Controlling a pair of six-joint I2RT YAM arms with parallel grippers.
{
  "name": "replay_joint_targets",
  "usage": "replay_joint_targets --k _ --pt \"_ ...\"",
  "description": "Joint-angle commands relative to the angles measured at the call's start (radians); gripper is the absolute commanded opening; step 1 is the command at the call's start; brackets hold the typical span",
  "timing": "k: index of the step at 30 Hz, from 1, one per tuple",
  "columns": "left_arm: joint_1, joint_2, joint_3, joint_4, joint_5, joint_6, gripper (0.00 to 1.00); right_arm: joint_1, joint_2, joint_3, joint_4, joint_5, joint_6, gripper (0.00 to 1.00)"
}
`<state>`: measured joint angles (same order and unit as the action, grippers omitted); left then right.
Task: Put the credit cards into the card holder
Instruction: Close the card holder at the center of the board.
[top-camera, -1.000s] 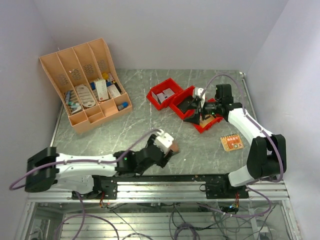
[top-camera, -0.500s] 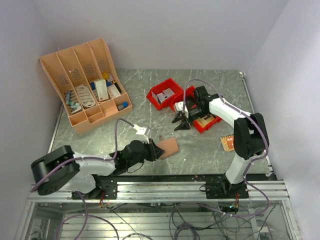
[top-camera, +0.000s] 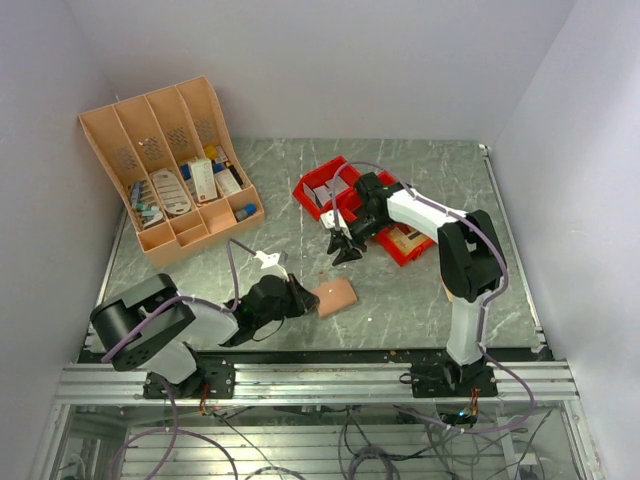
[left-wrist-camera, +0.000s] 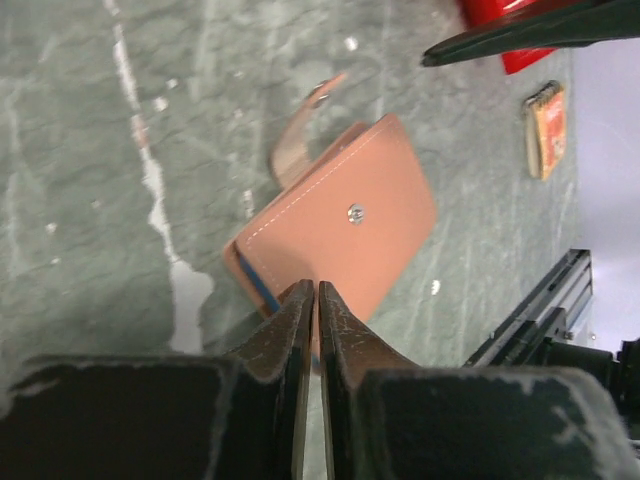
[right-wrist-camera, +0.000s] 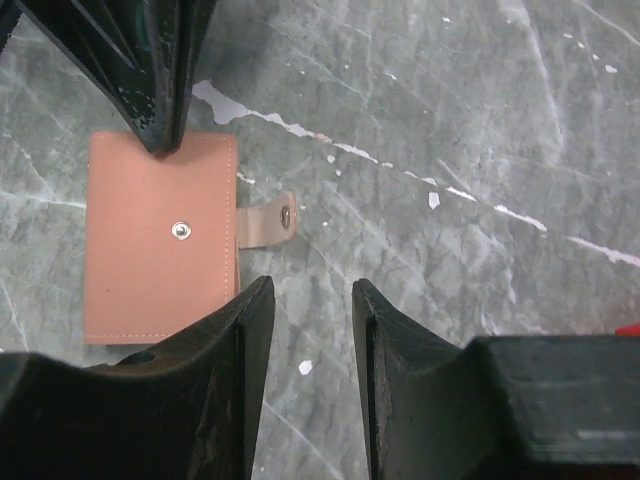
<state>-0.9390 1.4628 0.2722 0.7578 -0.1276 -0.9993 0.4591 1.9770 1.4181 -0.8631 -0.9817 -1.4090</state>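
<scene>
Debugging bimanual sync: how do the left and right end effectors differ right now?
The left end effector is shut; the right end effector is open, fingers apart. The left one's tips meet the edge of the card holder; the right one is apart from it, above the table by the unsnapped strap. Shared: both are close to the card holder, and neither holds a card.

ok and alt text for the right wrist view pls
A tan card holder lies flat and folded on the grey marbled table, its snap strap sticking out unfastened to one side. The left gripper meets the holder's top edge, while the right gripper hangs open and empty just beside the strap.
</scene>
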Motion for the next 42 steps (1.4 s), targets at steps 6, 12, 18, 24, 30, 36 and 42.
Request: replay_joint_targets --k 6,12,18,24,30,36,42 --pt "0.012 0.066 -0.038 0.068 -0.014 -0.061 0.12 0.076 0.101 0.092 -0.104 0.035 -0.049 0.36" --pt "0.014 0.063 -0.044 0.049 -0.011 -0.060 0.11 0.101 0.122 0.100 -0.118 0.053 -0.055 0.33" --pt "0.014 0.054 -0.038 0.028 -0.010 -0.052 0.11 0.104 0.135 0.126 -0.134 0.064 -0.047 0.23" --pt "0.013 0.049 -0.027 0.009 -0.006 -0.044 0.10 0.105 0.127 0.121 -0.125 0.057 -0.033 0.17" --pt "0.014 0.035 -0.015 -0.019 -0.004 -0.035 0.10 0.107 0.114 0.121 -0.124 0.056 -0.031 0.17" --pt "0.014 0.027 -0.010 -0.032 -0.004 -0.032 0.10 0.109 0.111 0.116 -0.124 0.060 -0.028 0.09" --pt "0.014 0.009 0.005 -0.057 0.004 -0.024 0.10 0.109 0.071 0.089 -0.103 0.082 -0.022 0.03"
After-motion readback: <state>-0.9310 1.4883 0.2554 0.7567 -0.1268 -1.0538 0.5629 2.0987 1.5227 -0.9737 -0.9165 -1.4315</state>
